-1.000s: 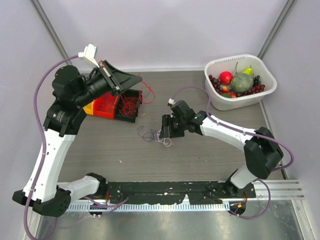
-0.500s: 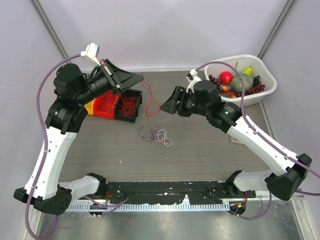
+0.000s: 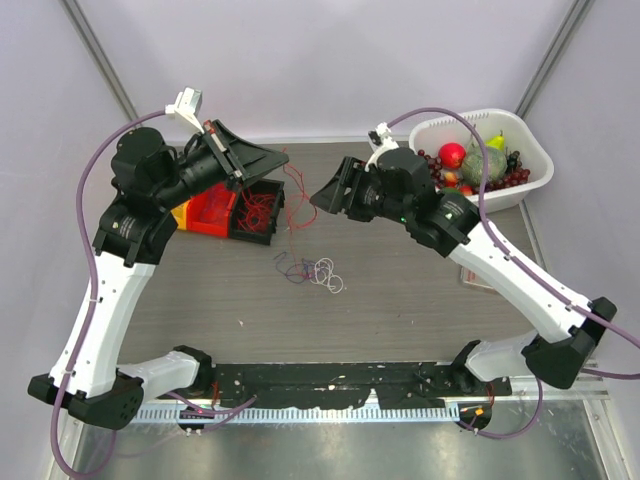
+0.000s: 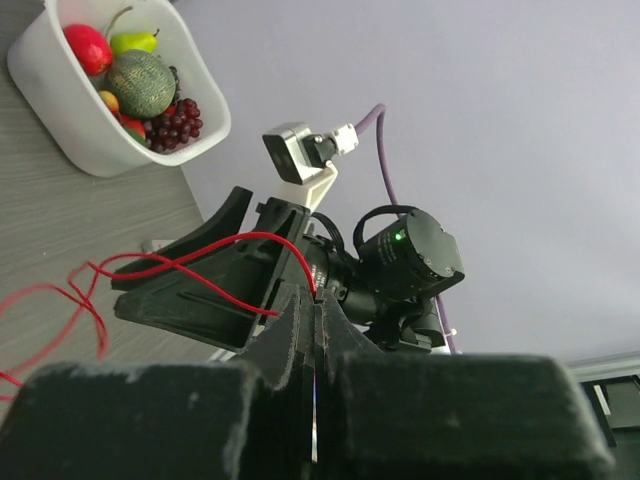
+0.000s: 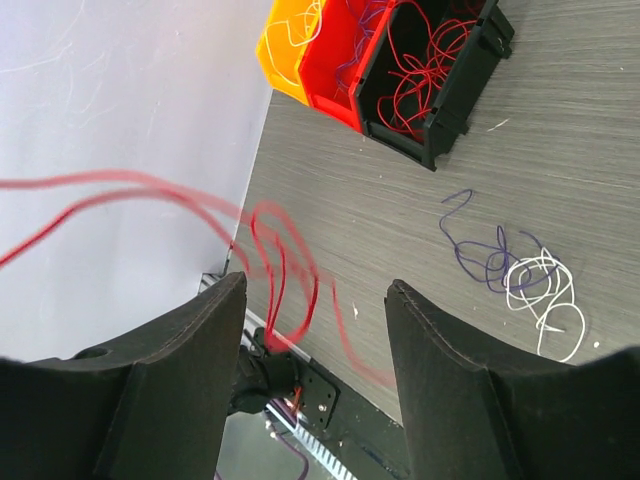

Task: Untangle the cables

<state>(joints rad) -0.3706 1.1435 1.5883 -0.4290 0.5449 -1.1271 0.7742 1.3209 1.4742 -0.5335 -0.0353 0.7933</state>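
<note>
My left gripper (image 4: 313,305), held high, clamps a thin red wire (image 4: 200,252) that droops down from its tips. My right gripper (image 5: 315,295) faces it, jaws apart, with blurred red loops before the gap. Purple and white wire coils (image 5: 512,265) lie beyond.

The red wire (image 5: 280,260) is smeared by blur across the left half of the right wrist view. Its far end runs off the left edge, and whether it touches the right pincer (image 5: 315,300) cannot be told. The orange bin (image 5: 275,55) is cut off by the top edge. From above, the left pincer (image 3: 278,157) hides part of the black bin (image 3: 281,205). In the left wrist view the white basket (image 4: 80,130) is cropped at the upper left.
</note>
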